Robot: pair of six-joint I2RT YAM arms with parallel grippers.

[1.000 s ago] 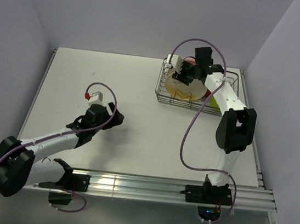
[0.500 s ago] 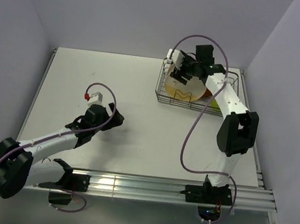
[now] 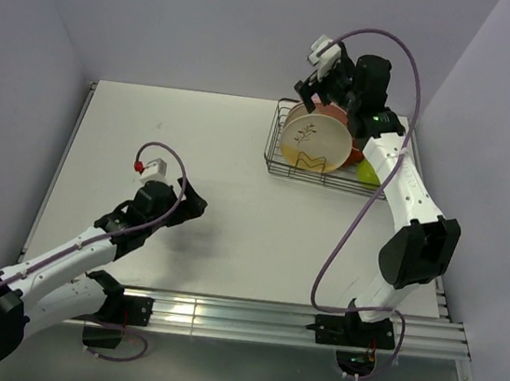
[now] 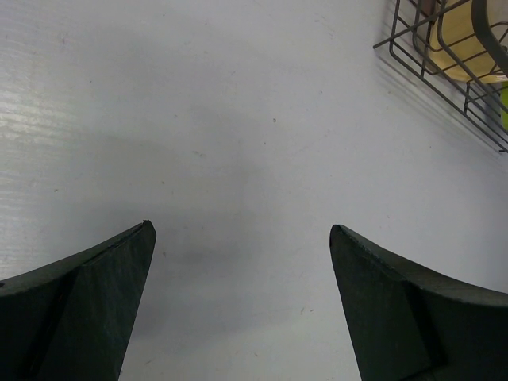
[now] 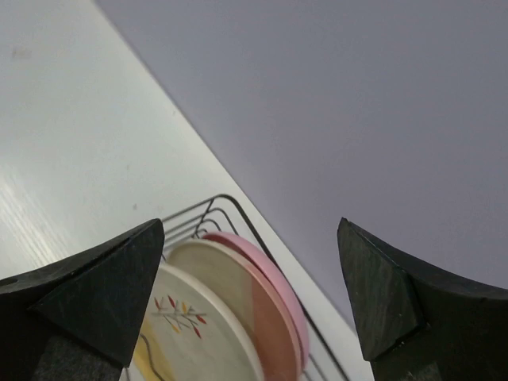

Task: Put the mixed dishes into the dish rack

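With the plates (image 5: 230,294) standing on edge in the rack (image 3: 281,168), the right hand (image 3: 316,86) spread empty just above them and the left hand (image 3: 188,202) spread over the counter (image 3: 224,139), a careless low swing could clip a rim and topple them.

A robotics lab test cell is shown. A white counter (image 3: 233,216) is boxed in on three sides by plain pale lilac panel walls (image 3: 249,21). A left arm (image 3: 68,255) and a right arm (image 3: 412,197), white with black joints, are bolted to an aluminium rail (image 3: 248,317) along the near edge, and purple cables (image 3: 334,253) are looped along them.
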